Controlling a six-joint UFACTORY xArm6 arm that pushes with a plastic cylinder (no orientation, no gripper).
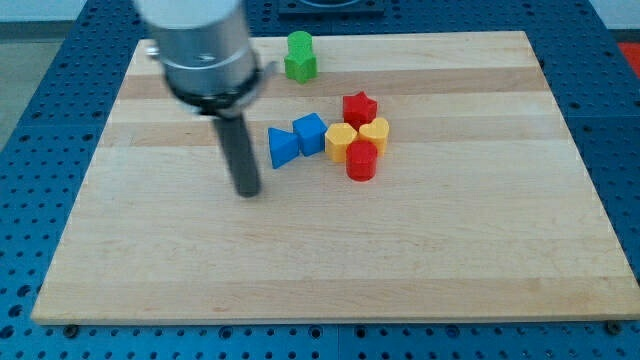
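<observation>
My tip (248,192) rests on the wooden board (330,260), left of the block cluster and touching nothing. Nearest to it is a blue triangular block (282,147), a short way up and to the right. A blue cube (311,133) sits against that triangle's right side. Further right are a yellow block (340,141), a red cylinder (361,160), a yellow hexagonal block (375,132) and a red star-shaped block (359,107), all packed together.
Two green blocks sit near the view's top edge of the board: one (299,43) behind, one (301,66) in front. The arm's grey housing (205,45) looms over the top left. Blue perforated table surrounds the board.
</observation>
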